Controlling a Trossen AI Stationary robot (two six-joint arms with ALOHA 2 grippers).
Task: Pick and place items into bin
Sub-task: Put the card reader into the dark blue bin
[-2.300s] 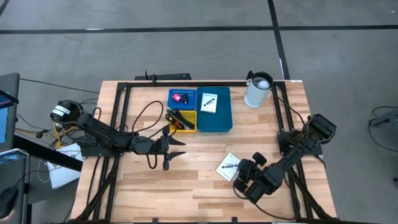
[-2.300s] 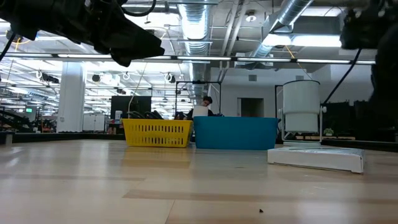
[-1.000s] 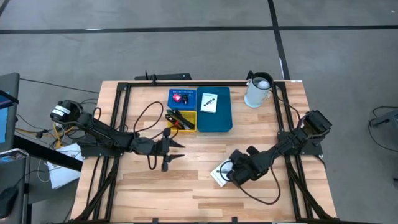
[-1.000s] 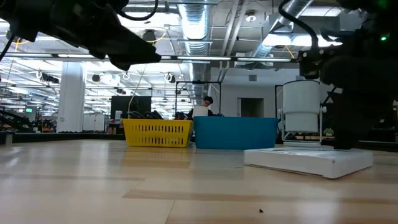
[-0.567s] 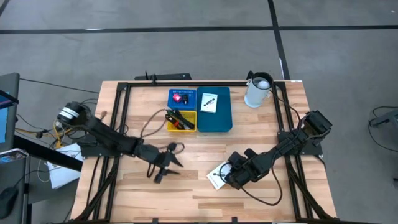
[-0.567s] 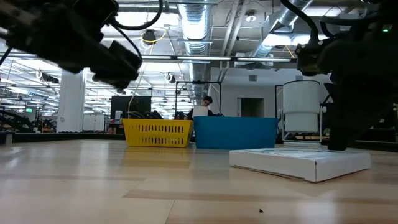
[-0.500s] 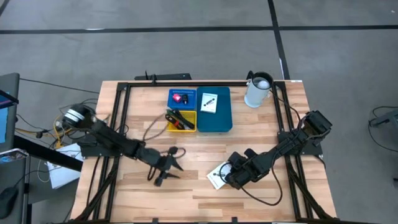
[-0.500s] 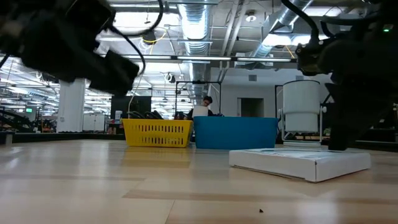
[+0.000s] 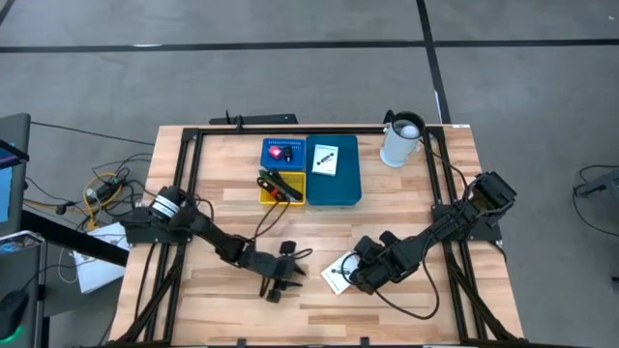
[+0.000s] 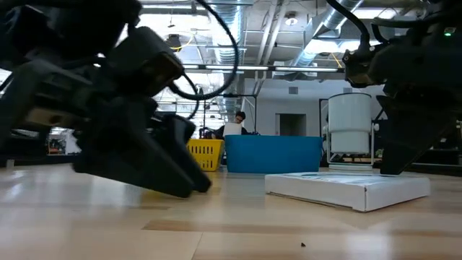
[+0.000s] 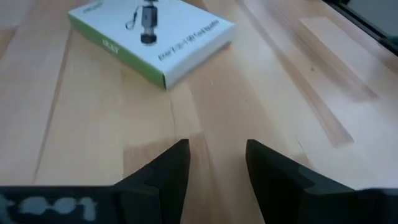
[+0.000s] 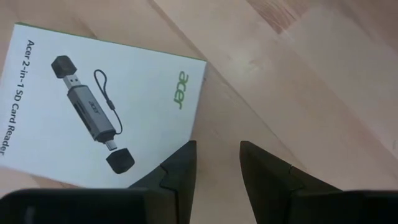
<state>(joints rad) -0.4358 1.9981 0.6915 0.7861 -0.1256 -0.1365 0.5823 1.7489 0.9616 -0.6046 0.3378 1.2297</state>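
The white box (image 9: pixel 338 272) lies flat on the table (image 9: pixel 406 193), well short of the blue bin (image 9: pixel 344 184); both the left gripper (image 9: pixel 287 274) and right gripper (image 9: pixel 354 275) flank it spread and empty; converging, they might collide or shove it away.

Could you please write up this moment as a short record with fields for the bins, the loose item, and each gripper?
surface: wooden table
teal bin: holds one white box
blue bin: holds a red piece
yellow bin: holds pen-like tools
jug: far right corner, outside the bins
loose item: white card-reader box lying flat on the table
left gripper: open, low over the table, pointing at the loose box, holding nothing
right gripper: open, at the loose box's edge, not gripping it
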